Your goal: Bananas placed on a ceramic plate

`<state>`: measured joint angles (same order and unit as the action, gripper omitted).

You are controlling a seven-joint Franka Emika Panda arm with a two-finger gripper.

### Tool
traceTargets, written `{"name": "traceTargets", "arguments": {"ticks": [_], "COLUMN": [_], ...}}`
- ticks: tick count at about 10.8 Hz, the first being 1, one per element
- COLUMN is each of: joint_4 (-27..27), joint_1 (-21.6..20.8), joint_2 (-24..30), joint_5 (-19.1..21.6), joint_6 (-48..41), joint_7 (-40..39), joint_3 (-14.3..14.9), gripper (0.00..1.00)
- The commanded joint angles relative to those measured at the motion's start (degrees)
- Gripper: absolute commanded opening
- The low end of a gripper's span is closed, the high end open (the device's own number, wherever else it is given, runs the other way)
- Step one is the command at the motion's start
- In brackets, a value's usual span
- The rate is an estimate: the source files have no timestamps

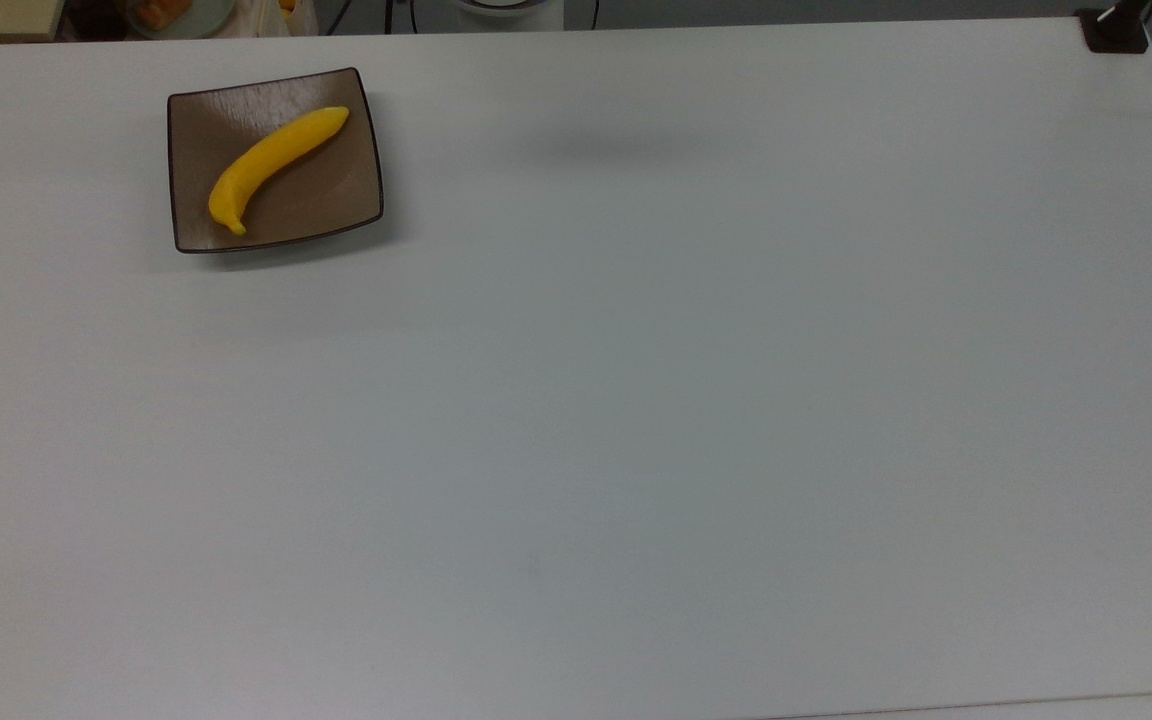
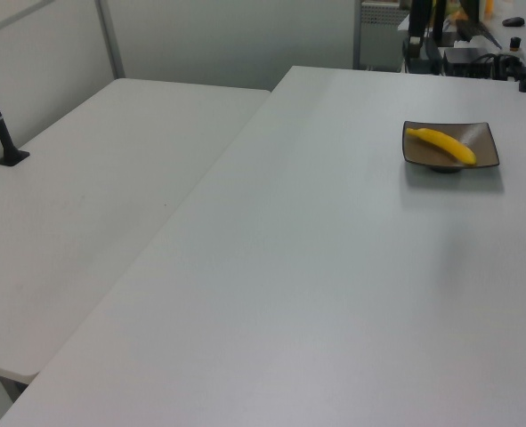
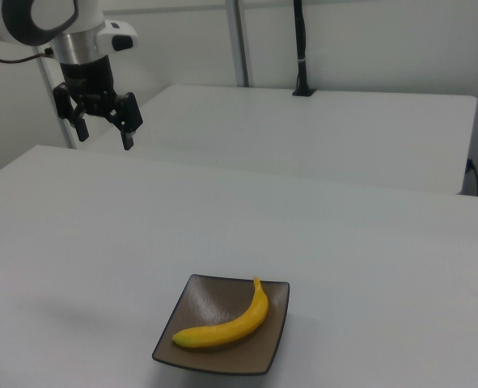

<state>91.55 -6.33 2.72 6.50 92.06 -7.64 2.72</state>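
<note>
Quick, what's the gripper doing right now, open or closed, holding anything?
Gripper: open, holding nothing, raised above the table. The banana lies on the plate, apart from it.

**Layout: table, plate, banana, arm**

Table (image 1: 636, 400): bears the ceramic plate (image 1: 336, 200) near the top view's far left corner. Bananas (image 1: 274, 160): one piece, lying on the plate corner to corner, stem end toward the top view's near left. Gripper (image 3: 103, 124): raised above the table, at the right view's far left, well apart from the plate (image 3: 267, 356). Second table (image 2: 84, 205): adjoining at the left view's left.
</note>
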Motion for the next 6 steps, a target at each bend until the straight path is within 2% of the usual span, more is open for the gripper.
{"name": "traceTargets", "arguments": {"ticks": [1, 6], "joint_4": [1.4, 3.3], "joint_1": [-0.2, -0.4], "joint_2": [-1.0, -1.8], "joint_5": [-1.1, -1.4], "joint_6": [3.1, 6.6], "joint_7": [-3.5, -4.7], "joint_3": [-0.8, -0.9], "gripper": [1.00, 1.00]}}
